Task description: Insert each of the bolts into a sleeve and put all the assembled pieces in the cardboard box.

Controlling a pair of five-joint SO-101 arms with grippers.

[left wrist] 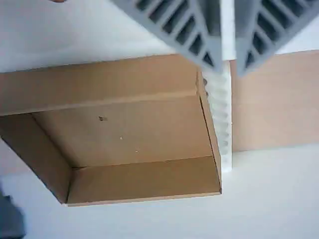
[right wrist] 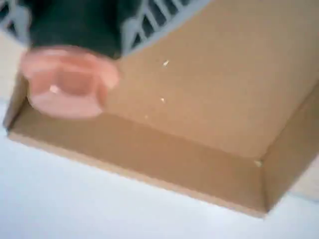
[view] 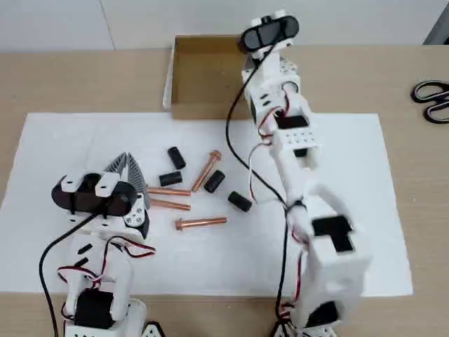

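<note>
Copper and black: the assembled piece (right wrist: 67, 74), a bolt seated in a sleeve, is pinched between the grey fingers (right wrist: 149, 17) of the right gripper (right wrist: 75, 22). It hangs over the cardboard box (right wrist: 149, 164), close to one corner. I cannot tell whether it touches the wall. The box floor is bare where it shows.

The left gripper (view: 128, 170) sits low over the white sheet (view: 337, 267) on the counter (view: 70, 77), just beside the loose parts. Its fingers (left wrist: 199, 35) are almost pressed together, with only a thin slit between them, and hold nothing.

Loose on the sheet between the two arms:
- four bolts (view: 201, 222), none in a sleeve
- four sleeves (view: 239, 201), lying singly near the bolts

Scissors (view: 431, 98) lie far off at the counter's edge and play no part.

Step in hand (judgement): drop-off of one finished piece, probably the first, since nothing lies in the box.

Next move calls for (judgement):
- Bring the piece well inside the walls before the right fingers spread. Near the corner it could catch the rim or tip out onto the sheet.
- After that, four pairs are left to mate.
- The left fingers must spread before they can take the nearest bolt.
</note>
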